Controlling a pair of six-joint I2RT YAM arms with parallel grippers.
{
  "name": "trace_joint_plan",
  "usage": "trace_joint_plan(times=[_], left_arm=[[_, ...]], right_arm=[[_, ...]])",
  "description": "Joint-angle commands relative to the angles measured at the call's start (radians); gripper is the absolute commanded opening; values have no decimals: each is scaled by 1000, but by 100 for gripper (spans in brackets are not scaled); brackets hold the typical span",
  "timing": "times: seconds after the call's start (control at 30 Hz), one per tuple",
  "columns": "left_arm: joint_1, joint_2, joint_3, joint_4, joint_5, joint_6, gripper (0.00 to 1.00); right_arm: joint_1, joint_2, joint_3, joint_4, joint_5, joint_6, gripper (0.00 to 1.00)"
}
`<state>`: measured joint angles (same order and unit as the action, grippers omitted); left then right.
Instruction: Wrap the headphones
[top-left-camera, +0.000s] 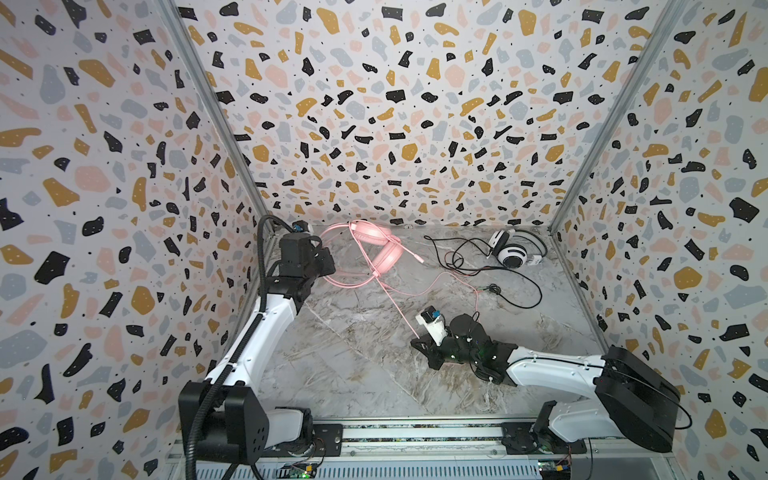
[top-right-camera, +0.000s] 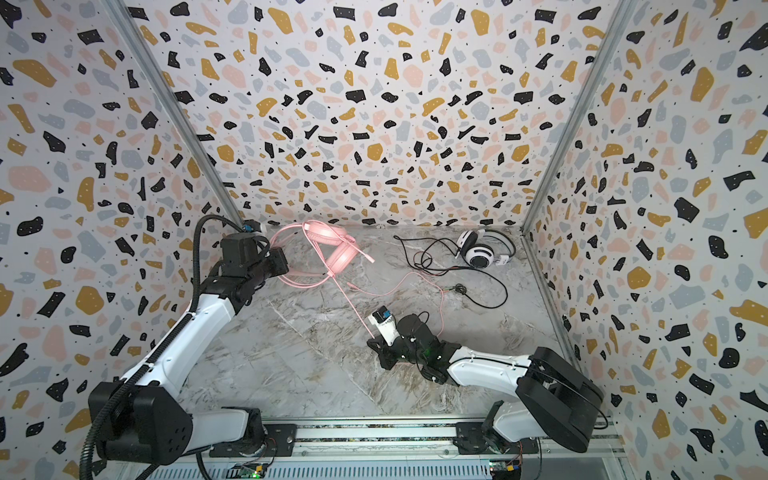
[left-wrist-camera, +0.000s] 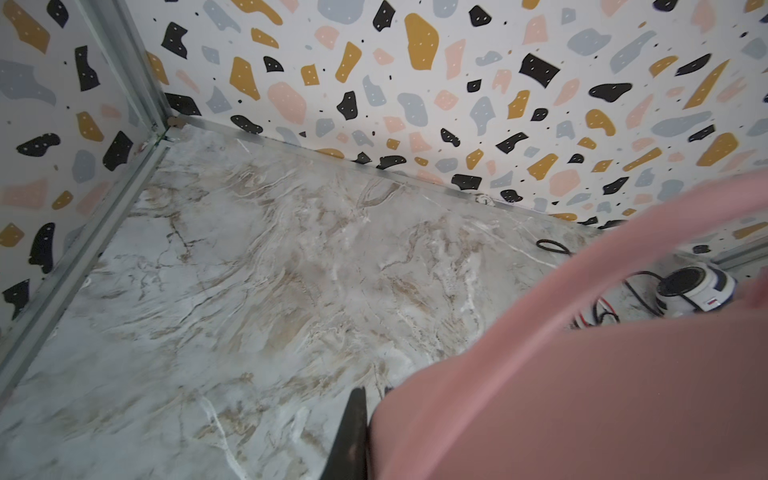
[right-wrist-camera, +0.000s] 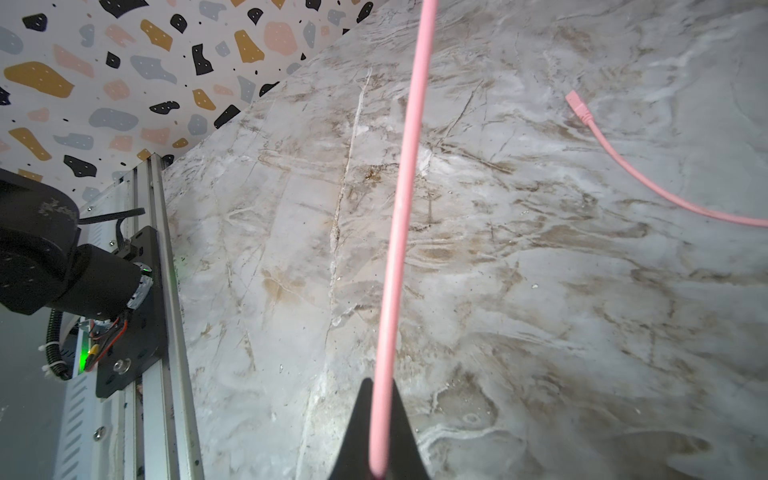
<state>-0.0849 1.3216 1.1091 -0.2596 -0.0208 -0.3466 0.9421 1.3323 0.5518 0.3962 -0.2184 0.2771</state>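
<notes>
The left hand (top-left-camera: 326, 266) was closed on the headband (left-wrist-camera: 615, 257) of the pink headset (top-left-camera: 384, 254), at the far left of the worktop (top-left-camera: 353, 374). The right hand (right-wrist-camera: 379, 428) was clamped on the pink cord (right-wrist-camera: 404, 199), which ran taut between the two.

Judged step: cord winding, at an early stage. The next move called for carrying the cord around the headset under tension.

The slack part of the cord (right-wrist-camera: 577, 106) lay near the black cords (top-left-camera: 515, 299) of the white-and-black headset (top-left-camera: 513, 254), which sat unwrapped in the far right corner. Snagging was possible.
</notes>
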Motion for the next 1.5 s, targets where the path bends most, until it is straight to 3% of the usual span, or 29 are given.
trace_joint_plan(times=[0.0,0.27,0.47,0.6,0.73,0.93,1.3,1.47], left_arm=[[-12,9,77,91,-138,-15,0],[-125,58,114,21,-339,62,0],[-193,178,198,-88,-430,115,0],[-216,210,210,-90,-391,119,0],[-255,246,225,-115,-427,142,0],[-276,331,288,-183,-347,149,0],[-306,318,285,-172,-306,152,0],[-326,310,287,-177,-310,173,0]], right_arm=[[11,-54,43,-165,43,-41,0],[11,-128,152,-270,149,-145,0],[-9,-147,257,-346,242,-227,0],[-37,-168,325,-370,217,-244,0],[-48,-160,397,-393,210,-265,0],[-51,-114,476,-420,175,-278,0],[5,-49,565,-407,61,-219,0],[15,-26,627,-417,69,-222,0]])
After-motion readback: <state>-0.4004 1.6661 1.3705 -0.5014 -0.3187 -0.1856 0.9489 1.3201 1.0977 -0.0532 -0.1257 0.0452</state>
